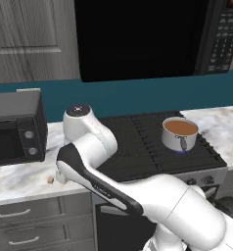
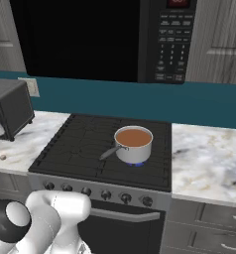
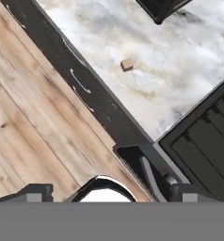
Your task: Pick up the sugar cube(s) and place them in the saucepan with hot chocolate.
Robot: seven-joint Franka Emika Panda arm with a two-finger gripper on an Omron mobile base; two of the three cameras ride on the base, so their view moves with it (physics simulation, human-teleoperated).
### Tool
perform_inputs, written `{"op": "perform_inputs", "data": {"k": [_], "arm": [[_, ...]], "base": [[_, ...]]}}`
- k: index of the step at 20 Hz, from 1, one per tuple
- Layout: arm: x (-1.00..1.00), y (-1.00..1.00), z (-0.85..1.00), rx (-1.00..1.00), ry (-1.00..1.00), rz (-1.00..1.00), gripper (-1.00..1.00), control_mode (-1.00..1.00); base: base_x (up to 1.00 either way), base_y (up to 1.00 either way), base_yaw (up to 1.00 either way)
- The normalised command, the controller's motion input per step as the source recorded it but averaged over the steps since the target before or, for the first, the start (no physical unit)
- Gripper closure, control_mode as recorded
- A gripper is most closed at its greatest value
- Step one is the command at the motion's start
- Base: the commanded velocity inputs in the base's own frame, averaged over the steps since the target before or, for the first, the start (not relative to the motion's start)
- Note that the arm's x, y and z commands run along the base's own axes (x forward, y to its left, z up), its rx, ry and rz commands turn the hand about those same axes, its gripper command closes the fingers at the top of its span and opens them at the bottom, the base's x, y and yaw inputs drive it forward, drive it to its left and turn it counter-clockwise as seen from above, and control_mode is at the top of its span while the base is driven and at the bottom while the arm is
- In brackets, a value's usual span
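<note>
A: Left base view: where's the tiny pale tan-brown sugar cube (image 1: pixel 51 180)?

B: On the marble counter (image 1: pixel 20 176), left of the black stove; the small steel saucepan of hot chocolate (image 1: pixel 180 134) is well apart.

A: Right view?

B: Cube (image 2: pixel 2 157) near the counter's front edge.

A: Hand view?

B: Pincer (image 3: pixel 111 193) spread wide, empty, cube (image 3: pixel 127 64) far ahead. Likely light, rigid, crumbly: pinch two opposite flat faces gently.
</note>
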Motion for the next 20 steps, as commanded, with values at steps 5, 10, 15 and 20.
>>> {"op": "perform_inputs", "data": {"k": [5,10,15,20], "arm": [[0.09,0.35,-0.62,0.00,0.04,0.16,-1.00,-1.00],[0.14,0.00,-0.37,0.00,0.01,0.01,-1.00,-1.00],[0.21,0.00,-0.25,-0.01,0.00,0.04,-1.00,-1.00],[0.21,0.02,-0.09,-0.07,0.00,0.01,-1.00,-1.00]], "base": [[0.00,0.00,0.00],[0.00,0.00,0.00],[0.00,0.00,0.00],[0.00,0.00,0.00]]}}
